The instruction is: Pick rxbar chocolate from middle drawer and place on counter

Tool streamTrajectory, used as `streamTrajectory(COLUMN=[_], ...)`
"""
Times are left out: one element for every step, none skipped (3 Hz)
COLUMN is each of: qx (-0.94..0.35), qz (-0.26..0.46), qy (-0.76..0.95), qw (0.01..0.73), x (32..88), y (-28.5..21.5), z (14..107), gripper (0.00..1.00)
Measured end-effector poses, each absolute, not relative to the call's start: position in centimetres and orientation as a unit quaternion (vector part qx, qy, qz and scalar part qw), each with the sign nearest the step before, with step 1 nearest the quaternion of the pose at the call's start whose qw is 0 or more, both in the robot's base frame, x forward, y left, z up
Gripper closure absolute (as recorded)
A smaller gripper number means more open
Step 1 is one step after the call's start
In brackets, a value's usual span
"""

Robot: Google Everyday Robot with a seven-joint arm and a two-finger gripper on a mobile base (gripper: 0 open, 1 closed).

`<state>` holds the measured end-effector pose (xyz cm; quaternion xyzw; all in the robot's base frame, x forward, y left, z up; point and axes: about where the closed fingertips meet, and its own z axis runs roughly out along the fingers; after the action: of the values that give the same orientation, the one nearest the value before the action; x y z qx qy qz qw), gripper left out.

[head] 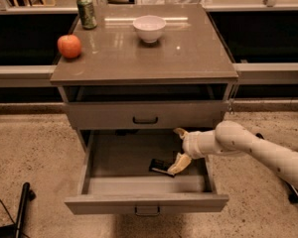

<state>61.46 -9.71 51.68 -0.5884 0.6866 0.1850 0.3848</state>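
The middle drawer (146, 202) is pulled out below the counter (144, 58). The rxbar chocolate (160, 166), a small black bar, lies flat on the drawer floor right of centre. My gripper (179, 148) reaches into the drawer from the right on a pale arm. It is open. One fingertip (179, 131) points toward the back. The other fingertip is low at the bar's right end, touching or overlapping it. The bar is not between the fingers.
On the counter stand a red apple (69, 46) at the left, a green can (86, 12) at the back left and a white bowl (149, 28) at the back middle. The upper drawer front (145, 115) with a black handle is shut. A dark pole (22, 207) leans at the lower left.
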Motion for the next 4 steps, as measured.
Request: streamTrajectory(qx=[-0.578, -0.564, -0.563, -0.562], qz=[0.213, 0.252, 0.274, 0.278], qy=[0.689, 0.691, 0.689, 0.689], qw=[0.382, 0.376, 0.365, 0.364], x=[62.1, 62.8, 63.1, 63.2], y=[-9.4, -8.5, -7.4, -7.1], z=[47.9, 41.2, 37.2, 36.3], gripper=[0.0, 0.0, 0.0, 0.13])
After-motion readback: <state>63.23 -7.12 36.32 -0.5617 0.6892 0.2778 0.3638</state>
